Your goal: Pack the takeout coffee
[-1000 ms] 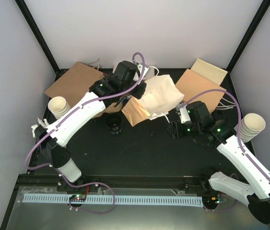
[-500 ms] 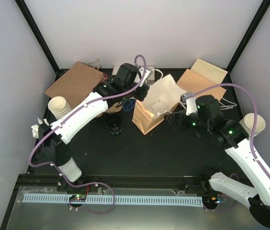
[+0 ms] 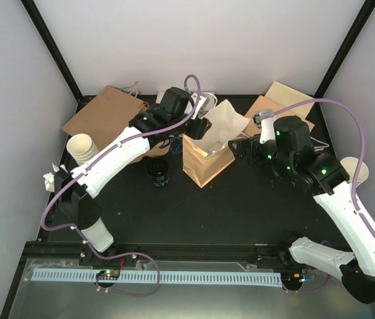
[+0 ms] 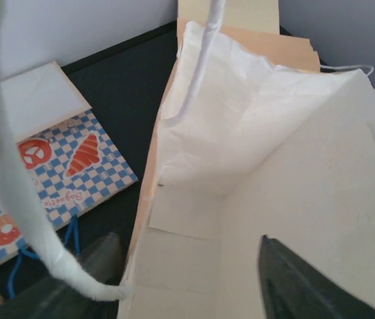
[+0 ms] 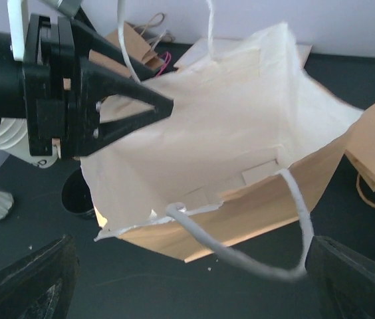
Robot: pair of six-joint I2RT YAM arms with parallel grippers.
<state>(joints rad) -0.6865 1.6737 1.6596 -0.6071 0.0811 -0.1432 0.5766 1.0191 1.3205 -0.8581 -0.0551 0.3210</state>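
One takeout coffee (image 3: 158, 173), a short cup with a black lid, stands on the black table left of an upright, open brown paper bag (image 3: 207, 158). The cup's dark rim (image 5: 78, 196) peeks out beside the bag (image 5: 227, 166). My left gripper (image 3: 197, 127) hovers open over the bag's left rim. In the left wrist view its jaws (image 4: 194, 286) straddle the bag's side wall (image 4: 144, 239), and a white handle (image 4: 14, 186) hangs past one finger. My right gripper (image 3: 242, 151) is open just right of the bag, nothing between its fingers (image 5: 21, 279). The bag's near handle loop (image 5: 260, 259) droops towards them.
Flat brown bags lie at the back left (image 3: 104, 109) and back right (image 3: 277, 106). Stacks of cream paper cups stand at the left edge (image 3: 81, 147) and right edge (image 3: 355, 169). A blue-checkered printed bag (image 4: 41, 179) lies flat behind the open bag. Crumpled paper (image 3: 49, 178) sits at the left.
The bag went from slumped and crumpled to standing upright and open. My left gripper opened and let go of its rim. My right gripper opened wider and moved back beside the bag.
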